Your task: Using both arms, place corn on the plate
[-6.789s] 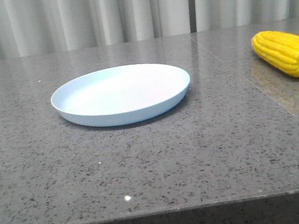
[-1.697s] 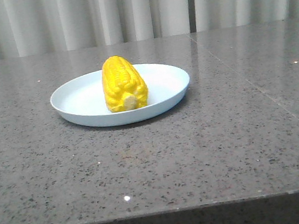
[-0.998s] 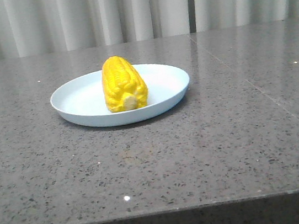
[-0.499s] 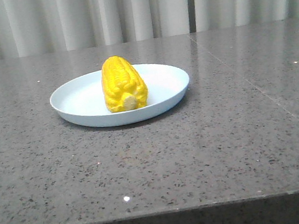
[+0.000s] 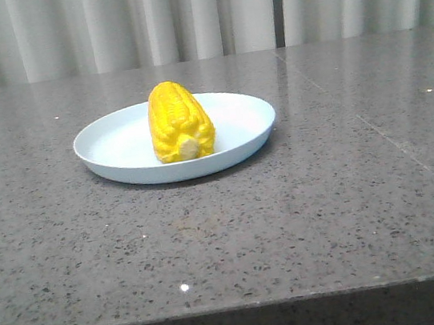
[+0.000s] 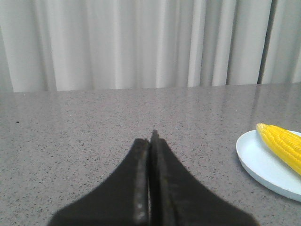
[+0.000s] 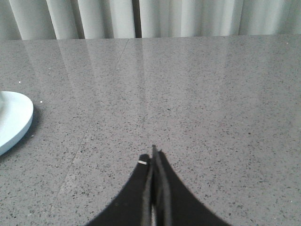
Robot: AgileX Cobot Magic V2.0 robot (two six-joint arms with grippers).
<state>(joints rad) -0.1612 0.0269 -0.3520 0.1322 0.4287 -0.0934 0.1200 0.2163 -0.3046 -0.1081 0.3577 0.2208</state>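
Note:
The yellow corn [image 5: 180, 122] lies on the pale blue plate [image 5: 242, 139] in the middle of the grey stone table, its pale stub end toward the camera. Neither gripper shows in the front view. In the left wrist view my left gripper [image 6: 150, 141] is shut and empty above bare table, with the plate [image 6: 263, 162] and the corn [image 6: 282, 143] off to one side. In the right wrist view my right gripper [image 7: 154, 155] is shut and empty above bare table, with the plate's rim [image 7: 19, 122] at the frame's edge.
A white curtain [image 5: 196, 12] hangs behind the table's far edge. A seam in the stone [image 5: 392, 142] runs along the right part of the table. The table's front edge [image 5: 238, 309] is close to the camera.
Long ago the corn lay at the table's far right and the plate was empty; now it lies on the plate. Over the last second nothing has visibly moved.

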